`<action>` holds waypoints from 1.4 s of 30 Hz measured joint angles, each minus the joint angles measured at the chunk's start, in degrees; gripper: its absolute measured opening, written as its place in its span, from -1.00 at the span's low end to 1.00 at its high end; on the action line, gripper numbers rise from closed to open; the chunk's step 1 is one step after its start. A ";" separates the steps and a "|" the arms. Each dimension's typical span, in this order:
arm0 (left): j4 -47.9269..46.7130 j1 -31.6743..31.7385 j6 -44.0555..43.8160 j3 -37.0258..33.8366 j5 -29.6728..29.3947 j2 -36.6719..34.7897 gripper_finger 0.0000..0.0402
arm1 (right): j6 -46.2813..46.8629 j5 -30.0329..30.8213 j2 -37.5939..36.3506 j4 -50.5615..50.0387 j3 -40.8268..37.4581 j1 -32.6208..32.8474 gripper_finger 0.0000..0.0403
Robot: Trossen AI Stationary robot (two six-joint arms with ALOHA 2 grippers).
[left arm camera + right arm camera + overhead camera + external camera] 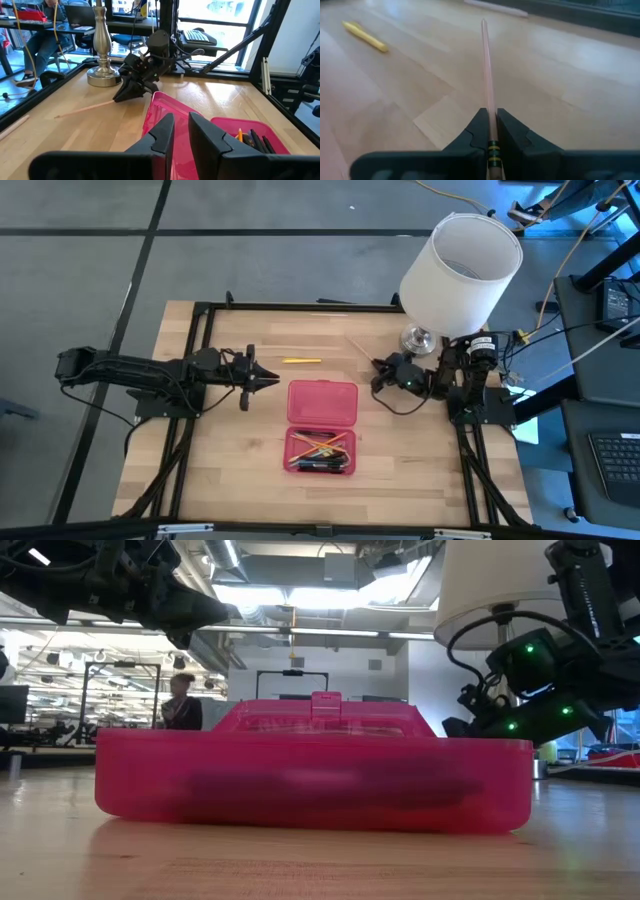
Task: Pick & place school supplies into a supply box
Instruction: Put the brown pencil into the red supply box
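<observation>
Holding: right gripper (491,131) clamped on pink pencil (487,75)
Left gripper (181,131): fingers slightly apart, empty, beside open pencil case (322,402)
Loose: yellow pencil (301,361)

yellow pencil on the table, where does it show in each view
High view: the yellow pencil lies on the wood above the open pink pencil case, between the two arms.
Low view: not in it; the pencil case fills the foreground.
Left wrist view: not in it.
Right wrist view: upper left, beyond the pale pencil held in the right gripper.
Shared landmark: the pink pencil case, except in the right wrist view.
</observation>
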 joint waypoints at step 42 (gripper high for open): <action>-0.02 0.00 -0.16 0.00 -0.07 0.00 -0.74 | -11.13 -17.76 -21.11 -42.57 24.95 27.60 -0.86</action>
